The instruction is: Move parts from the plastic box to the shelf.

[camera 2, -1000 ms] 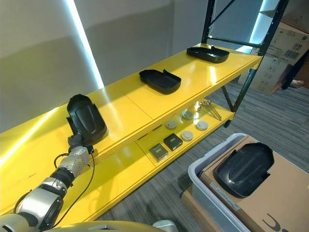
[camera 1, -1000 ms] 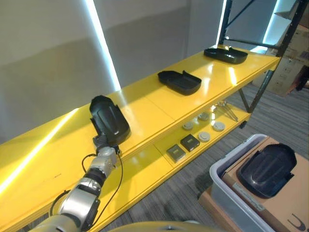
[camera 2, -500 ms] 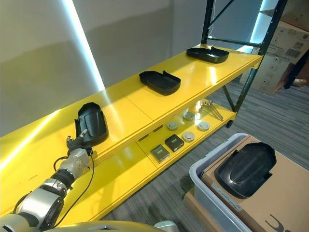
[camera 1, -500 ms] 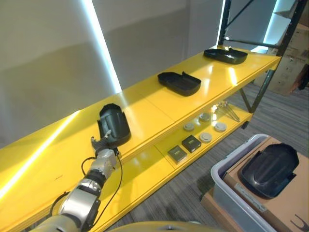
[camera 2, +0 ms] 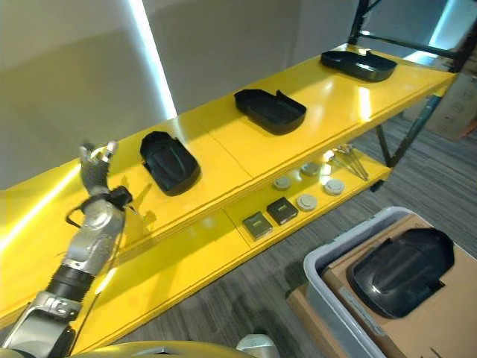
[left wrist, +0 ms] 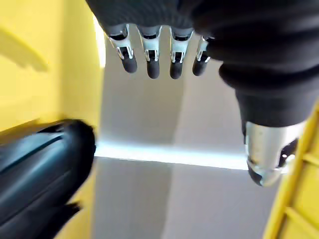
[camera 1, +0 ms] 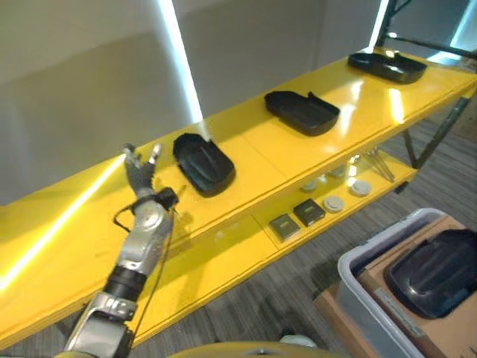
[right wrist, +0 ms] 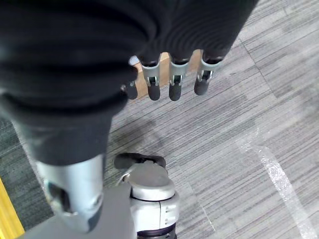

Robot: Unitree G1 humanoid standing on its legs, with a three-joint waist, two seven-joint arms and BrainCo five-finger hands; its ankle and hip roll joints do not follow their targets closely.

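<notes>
The black part [left wrist: 40,169] was blurred and cut off at nine o'clock; the plastic box [camera 1: 387,298] ran off at four.

Storeroom or workshop: yellow shelf [camera 1: 313,160], cardboard boxes [camera 2: 447,115], parts.

Bright strips of light [camera 1: 179,63] run down the grey wall [camera 1: 82,82] beyond the left hand [camera 1: 139,173], throwing glare across the glossy yellow shelf [camera 1: 246,153]. Close to that hand, the black part [left wrist: 40,172] smears with blur.
</notes>
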